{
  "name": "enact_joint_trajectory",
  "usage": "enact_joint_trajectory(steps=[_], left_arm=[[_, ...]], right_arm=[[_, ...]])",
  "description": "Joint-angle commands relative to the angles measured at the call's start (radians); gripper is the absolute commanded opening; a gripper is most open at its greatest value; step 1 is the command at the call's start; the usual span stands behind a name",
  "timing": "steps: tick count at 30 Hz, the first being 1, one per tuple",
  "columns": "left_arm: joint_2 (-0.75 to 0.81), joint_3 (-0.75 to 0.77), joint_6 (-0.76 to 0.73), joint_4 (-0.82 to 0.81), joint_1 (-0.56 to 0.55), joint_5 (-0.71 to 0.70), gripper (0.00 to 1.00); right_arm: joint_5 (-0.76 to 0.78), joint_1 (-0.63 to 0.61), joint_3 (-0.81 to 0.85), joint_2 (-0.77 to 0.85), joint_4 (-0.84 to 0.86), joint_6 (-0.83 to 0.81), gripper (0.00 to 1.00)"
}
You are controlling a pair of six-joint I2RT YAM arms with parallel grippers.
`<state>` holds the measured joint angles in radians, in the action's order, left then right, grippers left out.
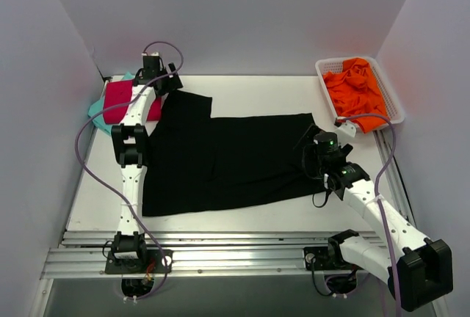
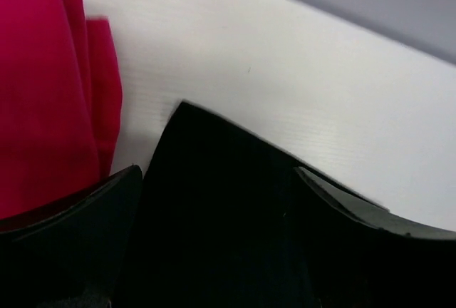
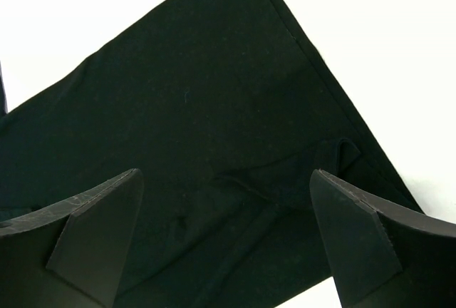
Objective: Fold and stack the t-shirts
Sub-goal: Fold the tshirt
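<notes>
1. here, markings: one tiny pale mark [image 3: 187, 96] on the black t-shirt [image 1: 228, 159], too small to read.
2. black t-shirt lies spread flat across the middle of the white tabletop [image 1: 257, 89], with one sleeve reaching toward the far left corner. the right wrist view shows a small wrinkle near its right edge.
3. magenta t-shirt [image 1: 117, 98] is folded at the far left, on top of the teal t-shirt [image 1: 97, 114]. its edge sits just beside the black sleeve.
4. left gripper [image 1: 170, 82] is at the sleeve tip, jaws wide. black cloth lies between the fingers [image 2: 85, 237]; cannot tell whether they touch it.
5. right gripper [image 1: 314, 141] is low over the shirt's right edge, jaws wide, nothing held.
6. white basket [image 1: 327, 82] at the far right holds crumpled orange cloth [image 1: 356, 88].
7. surface and room: the tabletop is finely ribbed. aluminium rails [image 1: 220, 247] run along the near edge. pale grey-lilac walls [image 1: 242, 16] stand on three sides.
</notes>
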<state>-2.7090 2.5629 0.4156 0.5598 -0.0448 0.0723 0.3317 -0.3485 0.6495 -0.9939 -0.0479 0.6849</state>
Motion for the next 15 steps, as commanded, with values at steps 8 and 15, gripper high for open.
enact_joint_trajectory(steps=[8,15], left_arm=[[-0.092,0.178,-0.028,0.041,-0.001,-0.009,0.94],[-0.138,0.208,-0.003,0.085,-0.006,-0.035,0.94]], right_arm=[[-0.042,0.003,-0.021,-0.029,0.079,-0.022,0.99],[-0.06,0.013,-0.022,-0.002,0.072,-0.03,0.99]])
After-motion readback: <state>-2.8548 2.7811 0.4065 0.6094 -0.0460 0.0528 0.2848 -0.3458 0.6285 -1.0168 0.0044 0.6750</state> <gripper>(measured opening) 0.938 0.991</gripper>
